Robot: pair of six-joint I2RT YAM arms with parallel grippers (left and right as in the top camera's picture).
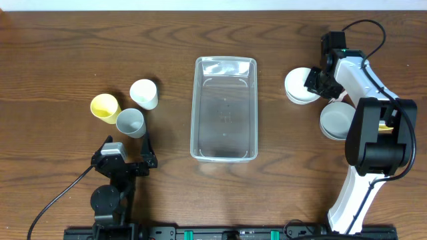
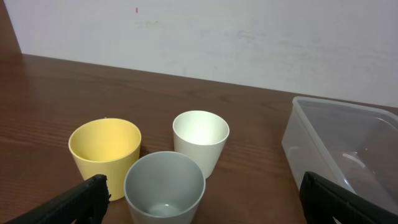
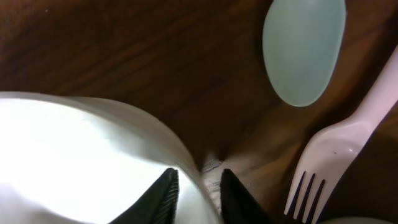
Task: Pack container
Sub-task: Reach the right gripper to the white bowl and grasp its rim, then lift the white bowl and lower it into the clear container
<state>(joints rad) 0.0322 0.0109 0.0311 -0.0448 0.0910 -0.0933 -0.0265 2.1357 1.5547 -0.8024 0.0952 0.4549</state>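
The clear plastic container (image 1: 223,61) stands empty at the table's middle; its left end shows in the left wrist view (image 2: 311,121). A yellow cup (image 1: 105,107), a white cup (image 1: 143,93) and a grey cup (image 1: 130,122) stand upright to its left. My left gripper (image 1: 128,148) is open and empty just in front of the grey cup (image 2: 165,186). My right gripper (image 1: 313,83) is at the right of a white bowl (image 1: 297,87). In the right wrist view the gripper (image 3: 196,186) is closing on the bowl's rim (image 3: 74,155), one finger inside, one outside.
A grey bowl (image 1: 333,120) sits right of the container, in front of the white bowl. A pale green spoon (image 3: 303,50) and a pink fork (image 3: 339,152) lie on the wood beside the white bowl. Something yellow (image 1: 385,125) is mostly hidden behind the right arm.
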